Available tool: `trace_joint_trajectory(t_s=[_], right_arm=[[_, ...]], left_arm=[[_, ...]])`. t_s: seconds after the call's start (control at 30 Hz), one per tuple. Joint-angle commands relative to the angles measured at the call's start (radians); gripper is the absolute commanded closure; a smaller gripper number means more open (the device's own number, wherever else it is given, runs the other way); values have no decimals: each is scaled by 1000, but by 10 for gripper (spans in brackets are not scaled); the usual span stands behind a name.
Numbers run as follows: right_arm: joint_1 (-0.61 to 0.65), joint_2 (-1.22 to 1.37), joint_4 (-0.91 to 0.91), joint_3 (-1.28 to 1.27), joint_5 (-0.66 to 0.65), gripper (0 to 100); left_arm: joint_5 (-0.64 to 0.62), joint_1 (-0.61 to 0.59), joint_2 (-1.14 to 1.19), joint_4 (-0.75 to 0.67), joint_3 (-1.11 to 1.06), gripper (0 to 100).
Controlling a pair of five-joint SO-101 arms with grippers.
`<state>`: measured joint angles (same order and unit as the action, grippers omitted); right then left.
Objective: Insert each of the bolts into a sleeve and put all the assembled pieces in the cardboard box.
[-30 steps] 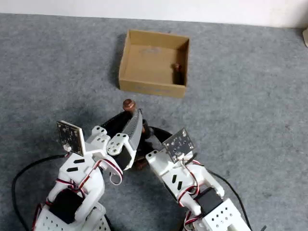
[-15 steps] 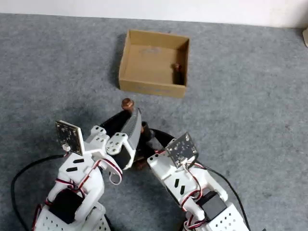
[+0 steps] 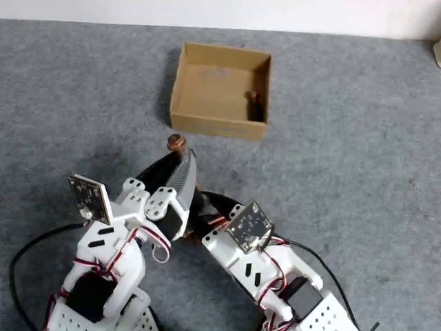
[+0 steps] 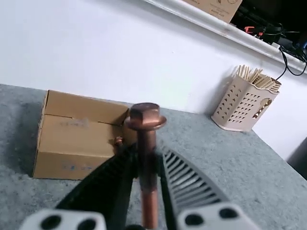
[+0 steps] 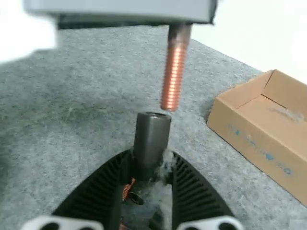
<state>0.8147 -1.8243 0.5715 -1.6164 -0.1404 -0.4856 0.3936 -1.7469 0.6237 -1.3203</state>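
A copper bolt (image 4: 145,120) stands head up in my left gripper (image 4: 146,155), which is shut on its shaft. In the high view the bolt (image 3: 176,142) sits just before the cardboard box (image 3: 215,127). My right gripper (image 5: 151,160) is shut on a dark grey sleeve (image 5: 151,136), held upright with its mouth open. The bolt's threaded end (image 5: 172,76) hangs just above the sleeve's mouth, a little to one side and not touching. The right gripper (image 3: 200,205) lies close beside the left gripper (image 3: 180,157). One assembled piece (image 3: 255,103) lies along the box's right side.
More copper thread and a dark piece (image 5: 129,191) lie on the grey mat under the right gripper. A beige holder of sticks (image 4: 244,103) stands beyond the mat near the wall. Open mat lies left and right of the box (image 5: 268,129).
The left gripper has carried the bolt slightly left and towards the box. The right arm has swung left, bringing the sleeve under the bolt.
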Motion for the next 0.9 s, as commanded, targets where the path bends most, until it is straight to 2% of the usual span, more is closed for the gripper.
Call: trace_joint_trajectory(t_s=[0.0,0.43,0.8,0.87], right_arm=[[4,-15,-10,30,-15,995],[-48,-15,-13,38,-14,995],[-54,-15,-16,38,-14,995],[-54,-15,-16,38,-14,995]], left_arm=[[-5,-12,-10,-5,13,996],[-6,-8,-10,-9,-27,996],[-6,54,-10,-6,-41,996],[-41,71,-10,-9,-65,996]])
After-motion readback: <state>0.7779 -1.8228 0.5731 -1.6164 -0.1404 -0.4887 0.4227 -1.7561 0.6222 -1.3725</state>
